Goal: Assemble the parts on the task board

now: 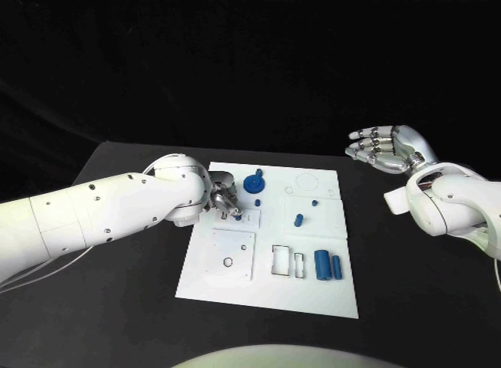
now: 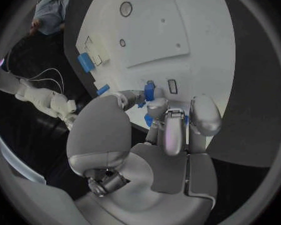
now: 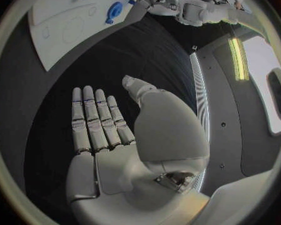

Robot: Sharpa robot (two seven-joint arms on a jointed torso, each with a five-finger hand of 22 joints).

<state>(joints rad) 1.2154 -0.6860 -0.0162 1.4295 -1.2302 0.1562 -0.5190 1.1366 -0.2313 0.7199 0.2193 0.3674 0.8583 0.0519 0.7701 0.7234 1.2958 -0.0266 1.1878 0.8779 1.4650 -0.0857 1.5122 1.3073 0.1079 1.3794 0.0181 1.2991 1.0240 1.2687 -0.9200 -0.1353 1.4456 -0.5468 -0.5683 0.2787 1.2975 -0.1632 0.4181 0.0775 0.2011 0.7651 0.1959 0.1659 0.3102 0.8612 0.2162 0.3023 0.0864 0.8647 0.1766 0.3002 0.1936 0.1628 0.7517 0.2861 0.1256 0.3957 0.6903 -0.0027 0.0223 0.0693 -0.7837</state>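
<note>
Under left hand [image 1: 225, 201], half-hidden blue part [image 2: 149, 91]

Lighting: bright on the work area, dark surroundings.
The task board [image 1: 267, 295] reflects strong white light without blown-out glare; the table [image 1: 427, 291] and background stay near black. The left hand [image 1: 225, 201] casts a soft shadow on the board beneath its fingers. Both wrist views bend straight edges towards the circle's rim. A bright strip light [image 3: 238, 60] glows beyond the right hand [image 3: 115, 135].
</note>
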